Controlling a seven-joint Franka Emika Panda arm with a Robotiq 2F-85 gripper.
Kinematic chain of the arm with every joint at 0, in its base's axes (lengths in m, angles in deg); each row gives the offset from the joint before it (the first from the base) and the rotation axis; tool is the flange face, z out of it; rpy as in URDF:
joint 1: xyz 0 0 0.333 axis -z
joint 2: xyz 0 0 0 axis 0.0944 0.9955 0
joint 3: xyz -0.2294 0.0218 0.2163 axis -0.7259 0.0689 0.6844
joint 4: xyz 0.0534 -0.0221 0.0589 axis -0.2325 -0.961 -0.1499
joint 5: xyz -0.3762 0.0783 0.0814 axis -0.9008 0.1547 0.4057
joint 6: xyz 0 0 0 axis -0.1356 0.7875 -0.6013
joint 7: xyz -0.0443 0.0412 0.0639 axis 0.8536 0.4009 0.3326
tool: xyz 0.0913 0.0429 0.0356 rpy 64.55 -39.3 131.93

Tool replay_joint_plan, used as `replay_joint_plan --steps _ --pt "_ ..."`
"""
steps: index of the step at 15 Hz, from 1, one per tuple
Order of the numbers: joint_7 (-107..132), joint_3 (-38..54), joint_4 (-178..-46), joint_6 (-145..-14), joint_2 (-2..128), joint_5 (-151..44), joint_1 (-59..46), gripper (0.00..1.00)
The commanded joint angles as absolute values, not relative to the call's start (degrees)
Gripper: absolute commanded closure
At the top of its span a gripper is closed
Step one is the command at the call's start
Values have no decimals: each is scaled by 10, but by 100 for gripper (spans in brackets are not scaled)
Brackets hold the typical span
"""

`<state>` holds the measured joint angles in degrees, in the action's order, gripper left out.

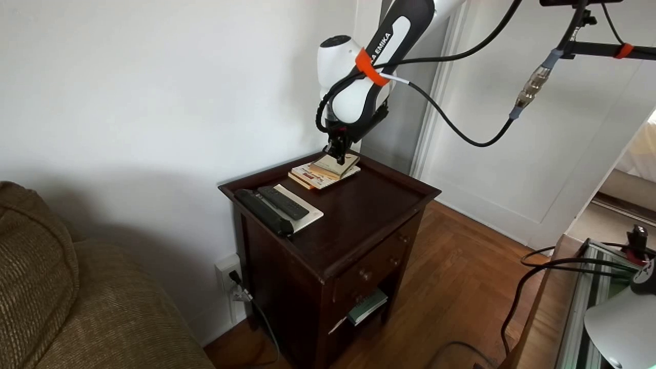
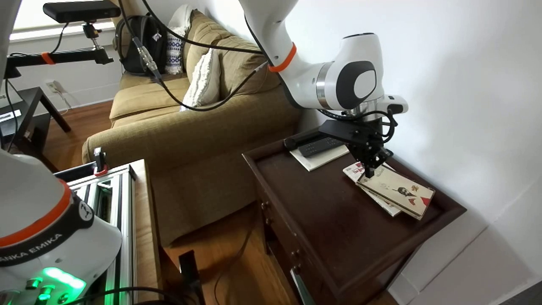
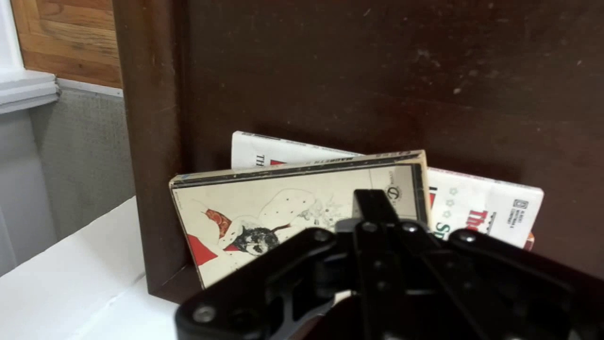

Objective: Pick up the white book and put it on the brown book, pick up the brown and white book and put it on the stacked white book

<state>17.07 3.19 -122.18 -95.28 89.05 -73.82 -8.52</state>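
A: Slim black fingers (image 3: pixel 375 203), finding them apart or together?
B: Finding them together, pressed tip to tip.
A: And around them, taking in what?
B: Taking in a plain white wall (image 1: pixel 179 77), then a bulky olive-tan fabric sofa (image 2: pixel 190 144), then a rimmed, dark reddish-brown wooden nightstand (image 1: pixel 374 195). Seeing a glossy white robot arm (image 2: pixel 305 80), banded in orange, arching over the nightstand.
A: And on the nightstand, finding what?
B: Finding the white book (image 3: pixel 490 212), a flat glossy paperback with red and green lettering, near a corner, close to the wall. Seeing the brown and white book (image 3: pixel 292 208), cream-covered with dark edging and a line drawing touched with red, resting on it at an angle and jutting past one end.
A: Touching that cover with the fingers?
B: Hanging right over one end of it; not managing to tell touching from hovering.
A: And beneath the white book?
B: Making out just an orange-brown strip of the brown book (image 1: pixel 301 182), mostly covered up.
A: Noticing more, away from those three?
B: Noticing a flat white pad-like rectangle (image 2: pixel 315 161) toward the sofa end, a long black case-like object (image 1: pixel 264 212) lying along its edge, and a slim black plastic remote (image 1: pixel 283 203) with rows of buttons, resting on the rectangle itself.
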Motion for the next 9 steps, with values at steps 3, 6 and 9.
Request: replay_joint_plan --steps 3,6,9 --pt "120 49 -1209 -982 922 -700 -72 100" --pt "110 52 -1197 -980 938 -688 -73 100" --pt "105 54 -1188 -980 946 -680 -72 100"
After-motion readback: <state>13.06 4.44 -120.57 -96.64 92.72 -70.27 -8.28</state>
